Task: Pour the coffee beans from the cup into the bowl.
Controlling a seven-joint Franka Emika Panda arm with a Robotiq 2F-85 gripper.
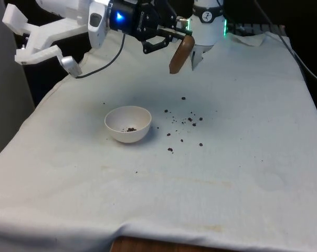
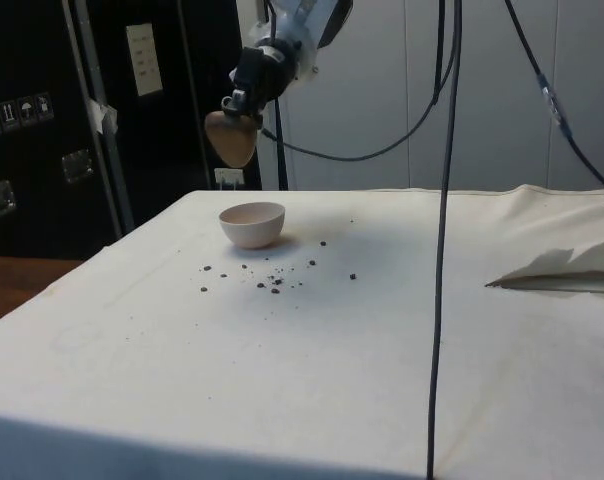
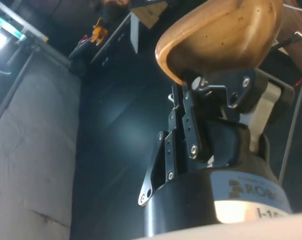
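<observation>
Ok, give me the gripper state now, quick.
Black two-finger gripper: shut on the rim of the brown wooden cup, held tipped in the air, away from the white bowl.

Brown cup (image 2: 232,137) held aloft, seemingly tilted, away from white bowl (image 2: 252,223); beans (image 2: 274,281) scattered on cloth (image 2: 312,370).

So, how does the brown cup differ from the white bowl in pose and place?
The cup is brown and hangs tilted in the gripper above the cloth; the bowl is white and stands upright on the cloth. The bowl holds a few coffee beans, while others lie scattered beside it. Both are small open vessels.
</observation>
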